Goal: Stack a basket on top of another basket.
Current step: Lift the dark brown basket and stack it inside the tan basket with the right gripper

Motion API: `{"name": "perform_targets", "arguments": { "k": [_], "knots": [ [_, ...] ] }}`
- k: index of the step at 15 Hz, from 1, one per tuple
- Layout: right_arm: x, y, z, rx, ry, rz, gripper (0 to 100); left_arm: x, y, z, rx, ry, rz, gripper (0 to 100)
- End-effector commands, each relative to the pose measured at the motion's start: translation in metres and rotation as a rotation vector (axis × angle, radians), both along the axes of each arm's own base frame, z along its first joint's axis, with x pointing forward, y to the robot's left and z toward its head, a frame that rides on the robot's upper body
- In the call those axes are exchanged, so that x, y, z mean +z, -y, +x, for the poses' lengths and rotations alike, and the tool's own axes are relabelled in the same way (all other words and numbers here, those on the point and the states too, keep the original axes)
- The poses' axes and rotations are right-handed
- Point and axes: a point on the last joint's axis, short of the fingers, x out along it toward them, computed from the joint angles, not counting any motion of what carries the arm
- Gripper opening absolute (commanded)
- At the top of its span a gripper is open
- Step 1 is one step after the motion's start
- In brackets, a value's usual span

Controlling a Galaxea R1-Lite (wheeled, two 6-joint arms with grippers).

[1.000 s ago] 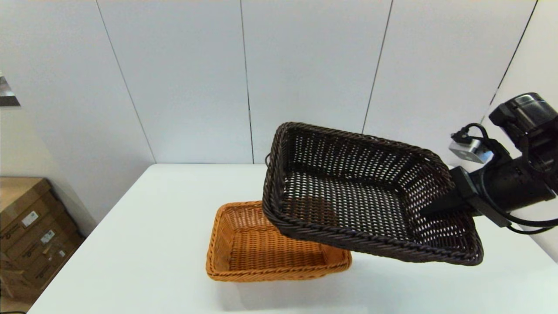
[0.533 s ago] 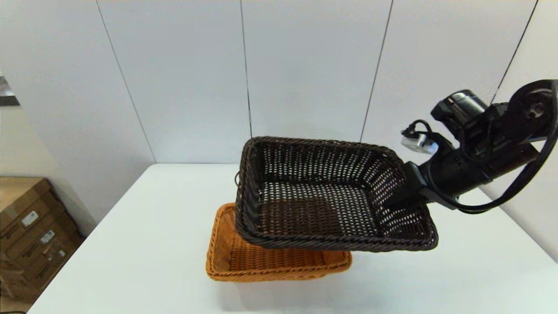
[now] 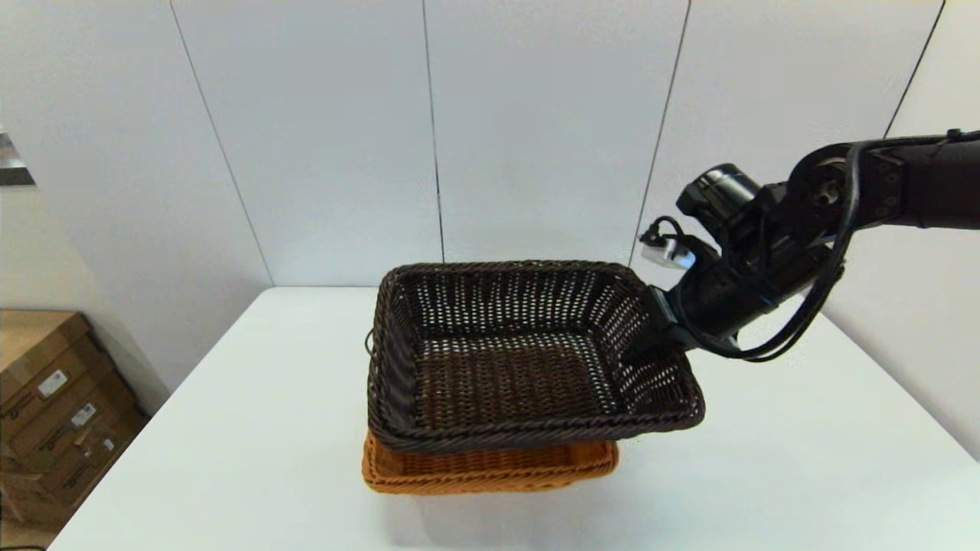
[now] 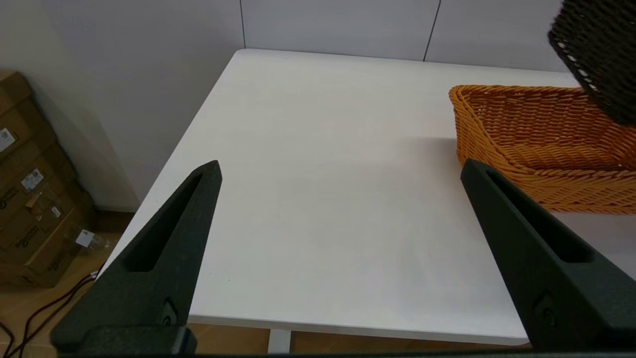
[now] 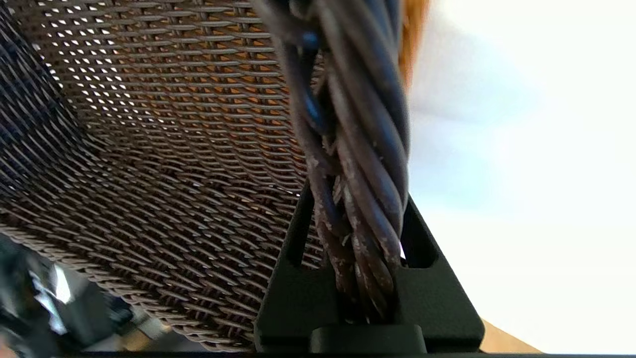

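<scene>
The dark brown basket [image 3: 505, 360] hangs nearly level just above the orange basket [image 3: 490, 468], covering most of it; only the orange front rim and wall show. My right gripper [image 3: 651, 338] is shut on the dark basket's right rim. In the right wrist view the braided rim [image 5: 357, 149] sits pinched in the right gripper [image 5: 355, 214], and orange shows through the weave. My left gripper [image 4: 342, 169] is open and holds nothing, out in front of the table's near edge, to the left of the orange basket [image 4: 541, 144]. A corner of the dark basket [image 4: 601, 54] shows above it.
The white table [image 3: 230, 428] reaches back to a panelled wall. Its left edge drops to the floor, where cardboard boxes [image 3: 53, 398] are stacked. Bare tabletop lies on both sides of the baskets.
My right arm has carried the dark basket leftward and lower. It went from tilted and off to the right to nearly level over the orange basket.
</scene>
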Motion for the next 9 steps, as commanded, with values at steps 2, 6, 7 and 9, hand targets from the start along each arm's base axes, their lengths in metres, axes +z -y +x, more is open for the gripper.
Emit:
{"name": "perform_targets", "arguments": {
  "k": [2,6,7,9],
  "knots": [
    [-0.006,-0.006,0.013,-0.056,-0.049,-0.052,0,0.000,0.000,0.000,0.000,0.001,0.000,100],
    [-0.010,-0.010,0.012,-0.047,-0.064,-0.087,0,0.000,0.000,0.000,0.003,0.001,0.000,100],
    [-0.011,-0.012,0.011,-0.041,-0.068,-0.089,0,0.000,0.000,0.000,0.003,0.001,0.000,100],
    [-0.014,-0.018,0.010,-0.023,-0.076,-0.096,0,0.000,0.000,0.000,0.000,0.001,0.000,100]
  ]
}}
